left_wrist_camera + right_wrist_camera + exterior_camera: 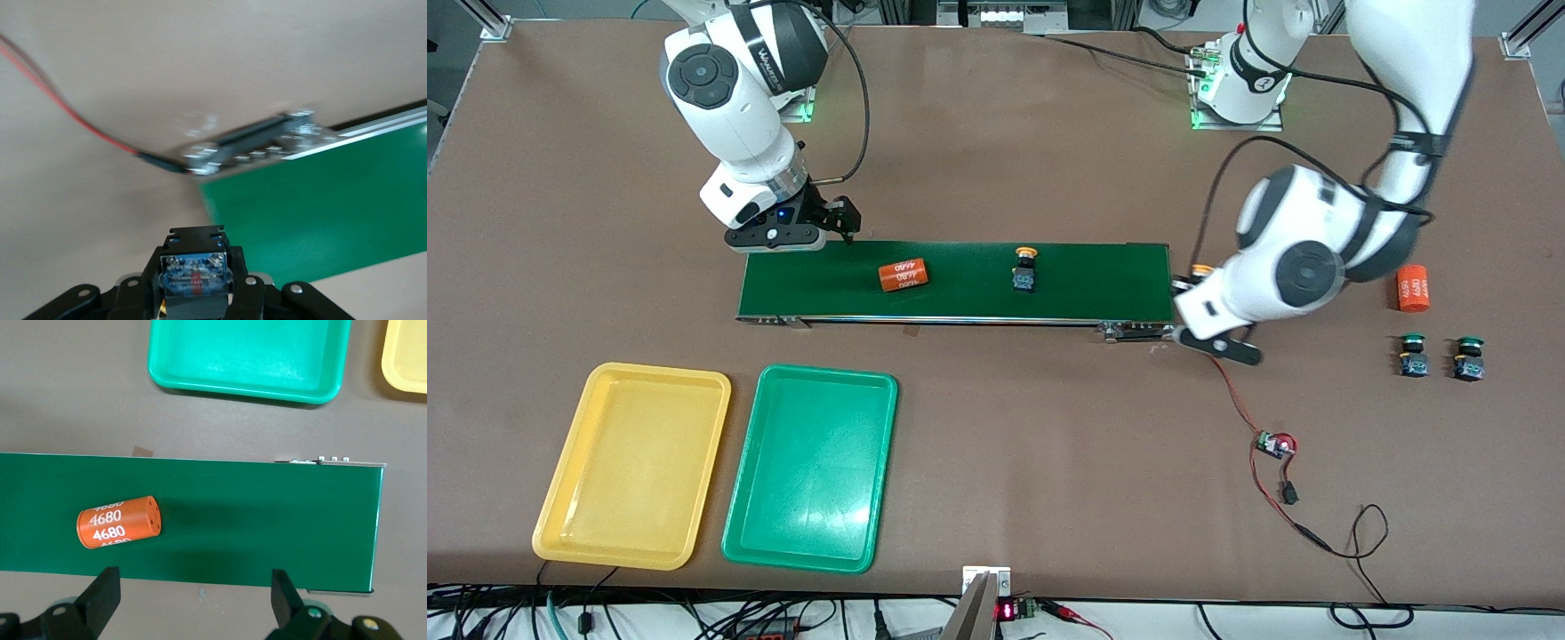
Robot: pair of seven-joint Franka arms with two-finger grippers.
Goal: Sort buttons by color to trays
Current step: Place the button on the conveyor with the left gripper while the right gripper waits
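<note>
One yellow button (1025, 269) stands on the dark-green conveyor belt (960, 293). My left gripper (1195, 279) is over the belt's end toward the left arm's side, shut on a second yellow button (1202, 268). In the left wrist view, that button's dark body (195, 273) sits between the fingers of the left gripper (195, 297). Two green buttons (1412, 354) (1469, 357) stand on the table toward the left arm's end. My right gripper (843, 224) (195, 590) is open and empty at the belt's other end. The yellow tray (633, 462) and green tray (811, 467) lie side by side, empty, nearer the front camera.
An orange "4680" cylinder (904, 275) (120, 521) lies on the belt near the right gripper. Another cylinder (1412, 288) stands on the table, farther from the front camera than the green buttons. A small circuit board with red and black wires (1276, 444) lies near the belt's end.
</note>
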